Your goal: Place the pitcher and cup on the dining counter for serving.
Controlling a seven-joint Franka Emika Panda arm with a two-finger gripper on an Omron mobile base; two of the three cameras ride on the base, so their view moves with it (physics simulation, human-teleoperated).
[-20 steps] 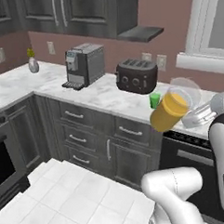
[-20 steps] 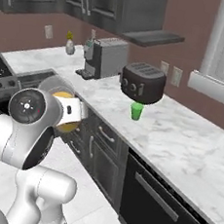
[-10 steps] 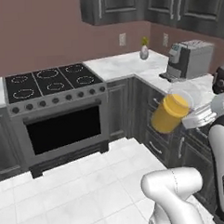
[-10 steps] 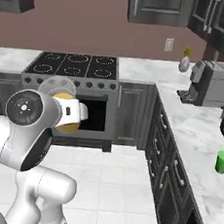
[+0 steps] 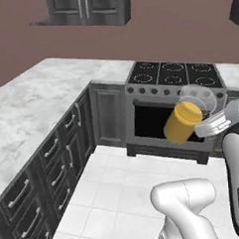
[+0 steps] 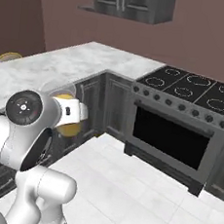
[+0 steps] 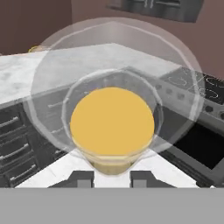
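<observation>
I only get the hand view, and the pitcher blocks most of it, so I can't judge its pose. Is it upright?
Observer: No. In the left base view the pitcher leans, with its mouth up toward the arm and its base lower, away from it.
Operator: What's underneath it?
Observer: White floor tiles. It hangs in the air in front of the oven door, resting on nothing.

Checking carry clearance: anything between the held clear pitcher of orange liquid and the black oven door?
Nothing. In the left base view the clear pitcher of orange liquid, held tilted in the gripper, hangs over white tiled floor before the black oven door, with only air between.
</observation>
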